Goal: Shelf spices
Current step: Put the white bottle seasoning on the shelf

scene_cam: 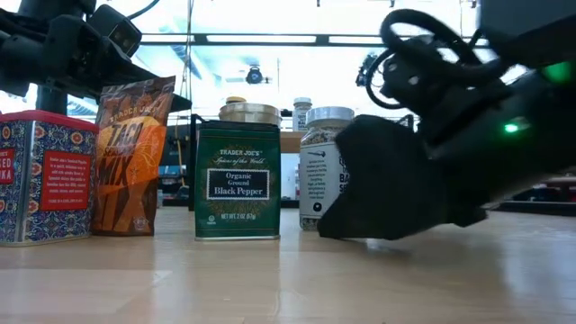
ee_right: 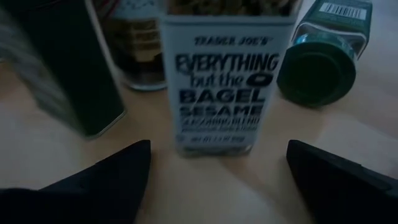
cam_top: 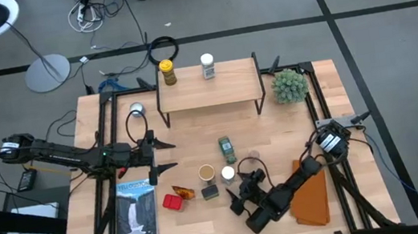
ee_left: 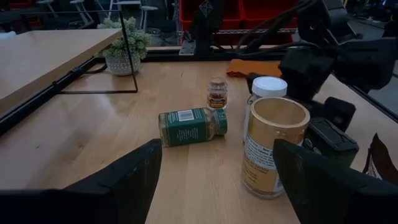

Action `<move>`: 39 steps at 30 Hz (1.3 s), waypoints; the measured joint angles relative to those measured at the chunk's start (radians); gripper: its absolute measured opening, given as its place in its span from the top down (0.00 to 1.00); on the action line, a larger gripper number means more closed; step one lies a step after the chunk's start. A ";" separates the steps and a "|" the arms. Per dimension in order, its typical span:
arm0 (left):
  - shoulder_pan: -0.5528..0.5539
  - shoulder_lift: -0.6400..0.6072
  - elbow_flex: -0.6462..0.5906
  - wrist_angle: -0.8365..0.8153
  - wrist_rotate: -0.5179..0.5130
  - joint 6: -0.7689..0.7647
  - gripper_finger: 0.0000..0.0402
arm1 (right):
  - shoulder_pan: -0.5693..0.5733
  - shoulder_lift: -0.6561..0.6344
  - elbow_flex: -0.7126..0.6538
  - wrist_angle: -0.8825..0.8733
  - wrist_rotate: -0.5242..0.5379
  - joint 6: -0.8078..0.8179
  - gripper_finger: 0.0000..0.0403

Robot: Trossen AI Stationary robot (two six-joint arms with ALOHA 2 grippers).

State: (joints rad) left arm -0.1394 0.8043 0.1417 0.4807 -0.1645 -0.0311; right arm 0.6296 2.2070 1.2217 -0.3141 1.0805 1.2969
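Note:
The shelf stands at the table's far side with a yellow-lidded jar and a white-lidded jar upright on it. On the table near the middle stand a bagel-seasoning jar, a tan-lidded jar, a dark pepper box, a red tin and an orange packet. A green-lidded jar lies on its side. My right gripper is open, just right of the bagel jar, not touching it. My left gripper waits open at the left.
A spiky green plant sits right of the shelf and a flat silver tin left of it. A blue booklet lies at the near left, an orange cloth under my right arm. A small jar stands right of the green one.

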 joint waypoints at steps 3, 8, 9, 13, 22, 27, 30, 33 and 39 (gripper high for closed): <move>0.000 0.000 0.000 0.000 0.000 0.000 0.22 | -0.017 0.000 0.000 0.009 0.000 -0.007 0.07; 0.000 0.000 0.000 0.000 0.000 0.000 0.22 | -0.037 0.001 -0.001 0.044 -0.001 -0.048 0.08; 0.000 0.000 0.000 0.000 0.000 0.000 0.22 | -0.040 0.001 -0.001 0.054 -0.002 -0.058 0.09; 0.000 0.000 0.000 0.000 0.000 0.000 0.22 | -0.047 0.002 -0.002 0.094 -0.003 -0.118 0.15; 0.000 0.000 0.000 0.000 0.000 0.000 0.22 | -0.052 0.002 0.000 0.122 -0.019 -0.157 0.46; 0.000 0.000 0.000 0.000 0.000 0.000 0.22 | -0.052 0.002 -0.001 0.128 -0.013 -0.167 0.52; 0.000 0.000 0.000 0.000 0.000 0.000 0.22 | -0.052 0.002 -0.001 0.143 -0.014 -0.181 0.52; 0.000 0.000 0.000 0.000 0.000 0.000 0.22 | -0.053 -0.014 -0.003 0.142 -0.031 -0.182 0.49; 0.000 0.000 0.000 0.000 0.000 0.000 0.22 | -0.053 -0.082 -0.002 0.142 -0.018 -0.201 0.50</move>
State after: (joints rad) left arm -0.1394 0.8044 0.1417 0.4808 -0.1642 -0.0311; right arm 0.5766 2.1251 1.2194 -0.1726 1.0626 1.0962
